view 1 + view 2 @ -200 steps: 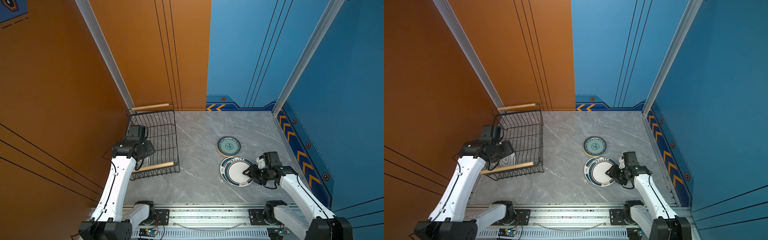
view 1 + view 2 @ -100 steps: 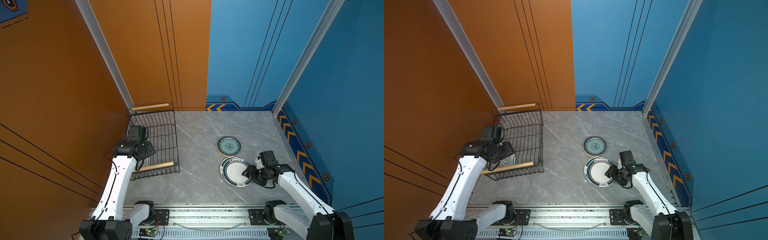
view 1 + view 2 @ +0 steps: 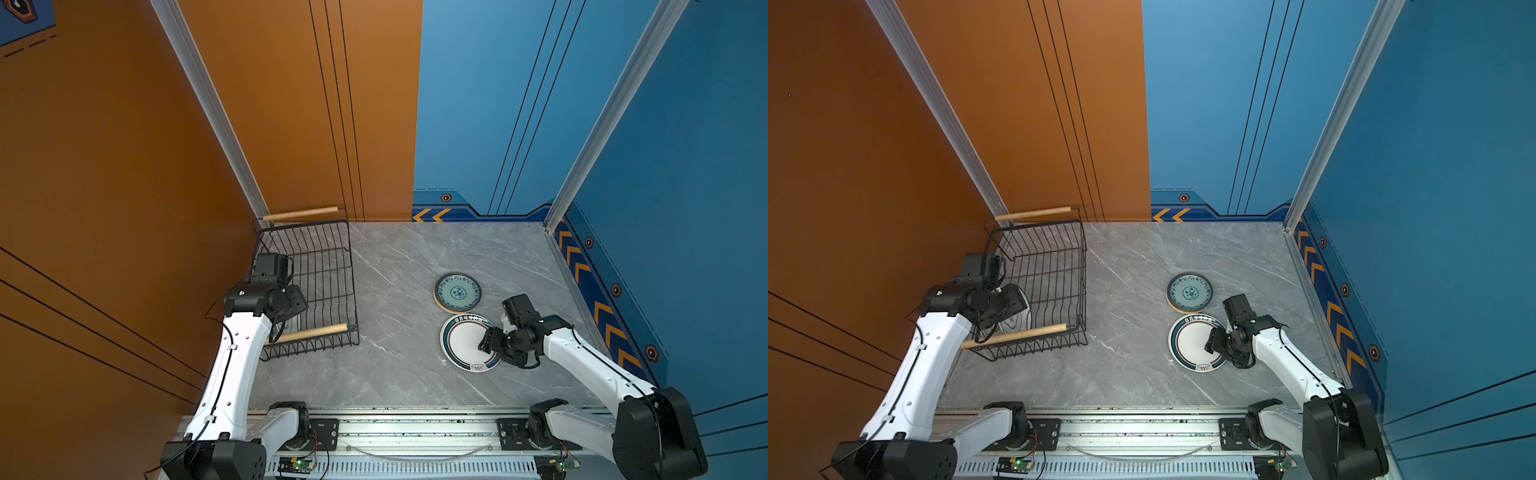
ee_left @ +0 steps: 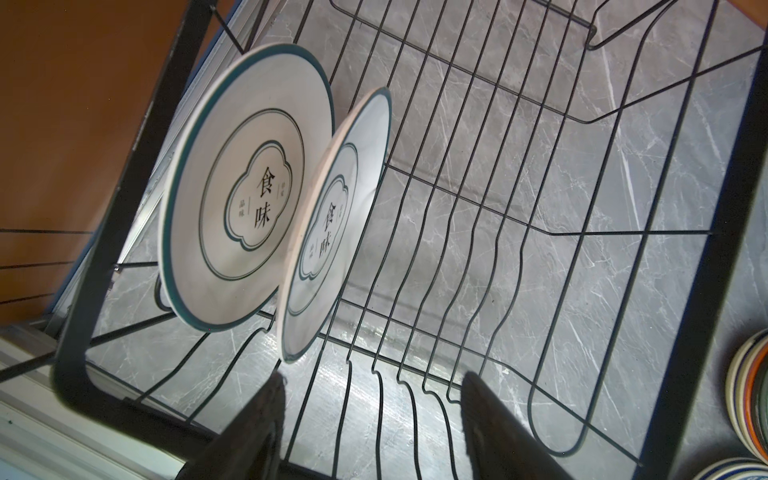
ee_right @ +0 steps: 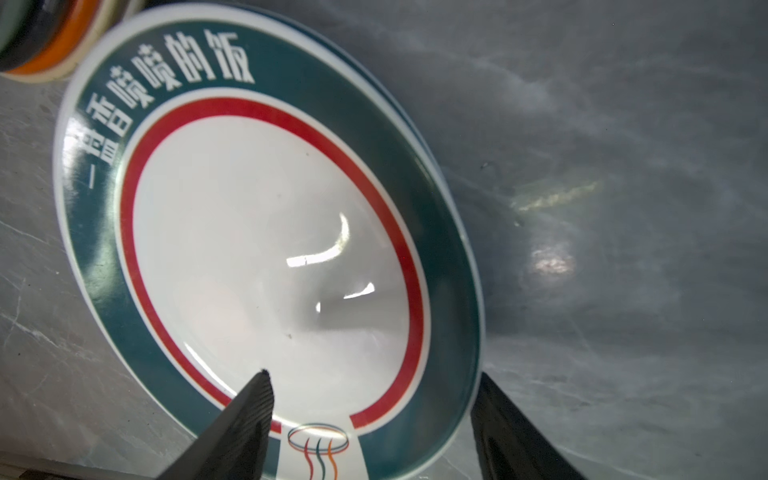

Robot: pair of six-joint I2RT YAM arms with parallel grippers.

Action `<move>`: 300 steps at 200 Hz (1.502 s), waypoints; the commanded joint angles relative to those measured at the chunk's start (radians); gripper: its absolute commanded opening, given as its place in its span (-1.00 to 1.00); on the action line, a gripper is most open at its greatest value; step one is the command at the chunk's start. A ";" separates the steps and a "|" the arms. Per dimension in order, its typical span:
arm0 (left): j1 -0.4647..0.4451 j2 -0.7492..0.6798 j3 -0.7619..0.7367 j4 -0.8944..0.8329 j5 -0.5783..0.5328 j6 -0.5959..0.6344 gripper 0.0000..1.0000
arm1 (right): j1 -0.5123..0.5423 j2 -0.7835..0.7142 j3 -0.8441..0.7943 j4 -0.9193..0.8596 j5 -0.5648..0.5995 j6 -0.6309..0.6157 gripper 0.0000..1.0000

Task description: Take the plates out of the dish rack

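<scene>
Right fingers (image 5: 237,428) have spread, releasing the banded plate (image 5: 249,249) — left fingers (image 4: 249,428) gape empty near 食味 plates (image 4: 232,187).

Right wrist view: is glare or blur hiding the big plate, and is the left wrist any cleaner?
Right wrist view: small white glare streaks near the centre of the large plate, lettering readable; the small-plate stack beside it is blurred. Left wrist view: the racked plates are sharp, the fingers dark and soft.

You'll read 食味 on the two white plates (image 4: 245,178) in the dish rack (image 4: 131,187), and 香喷喷的饭 on the teal-banded plate (image 5: 266,232).
</scene>
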 commanded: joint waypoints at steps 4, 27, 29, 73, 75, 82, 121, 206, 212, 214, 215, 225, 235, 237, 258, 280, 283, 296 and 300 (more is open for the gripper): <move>0.019 -0.021 -0.016 -0.011 -0.001 0.024 0.36 | 0.041 0.037 0.051 -0.014 0.076 0.010 0.51; 0.028 -0.021 -0.017 -0.013 0.004 0.033 0.36 | 0.076 0.080 0.083 -0.017 0.097 0.009 0.53; 0.028 -0.021 -0.018 -0.012 0.006 0.034 0.36 | 0.079 0.082 0.084 -0.017 0.101 0.008 0.53; 0.046 -0.018 -0.015 -0.015 0.010 0.047 0.36 | 0.116 0.126 0.122 -0.061 0.182 0.001 0.57; 0.045 -0.018 -0.015 -0.014 0.010 0.047 0.36 | 0.117 0.124 0.122 -0.063 0.187 0.002 0.57; 0.049 -0.016 -0.012 -0.014 0.010 0.051 0.36 | 0.119 0.120 0.122 -0.069 0.200 0.003 0.60; 0.074 0.014 0.009 -0.014 0.011 0.080 0.36 | 0.118 0.076 0.117 -0.085 0.250 0.010 0.78; 0.146 0.157 0.071 -0.031 -0.024 0.159 0.31 | 0.037 -0.047 0.072 -0.056 0.191 -0.017 1.00; 0.152 0.163 0.073 -0.030 -0.024 0.160 0.32 | 0.026 -0.056 0.068 -0.051 0.179 -0.021 1.00; 0.153 0.164 0.073 -0.029 -0.025 0.160 0.32 | 0.023 -0.058 0.067 -0.049 0.177 -0.022 1.00; 0.155 0.166 0.073 -0.029 -0.025 0.160 0.32 | 0.022 -0.060 0.066 -0.048 0.175 -0.022 1.00; 0.161 0.180 0.074 -0.031 -0.026 0.164 0.29 | 0.006 -0.070 0.061 -0.042 0.161 -0.030 1.00; 0.163 0.196 0.073 -0.029 -0.022 0.165 0.26 | -0.007 -0.079 0.055 -0.036 0.149 -0.034 1.00; 0.163 0.199 0.072 -0.030 -0.022 0.164 0.26 | -0.011 -0.080 0.054 -0.036 0.147 -0.036 1.00; 0.162 0.243 0.064 -0.034 -0.014 0.155 0.20 | -0.034 -0.090 0.040 -0.016 0.120 -0.045 1.00; 0.161 0.275 0.055 -0.035 -0.005 0.142 0.10 | -0.050 -0.096 0.028 -0.002 0.096 -0.050 1.00; 0.161 0.277 0.054 -0.034 -0.005 0.139 0.09 | -0.051 -0.098 0.026 -0.001 0.095 -0.051 1.00; 0.156 0.287 0.047 -0.035 -0.004 0.129 0.07 | -0.057 -0.105 0.021 0.001 0.090 -0.056 1.00; 0.154 0.287 0.045 -0.035 -0.006 0.125 0.06 | -0.059 -0.107 0.020 0.000 0.089 -0.059 1.00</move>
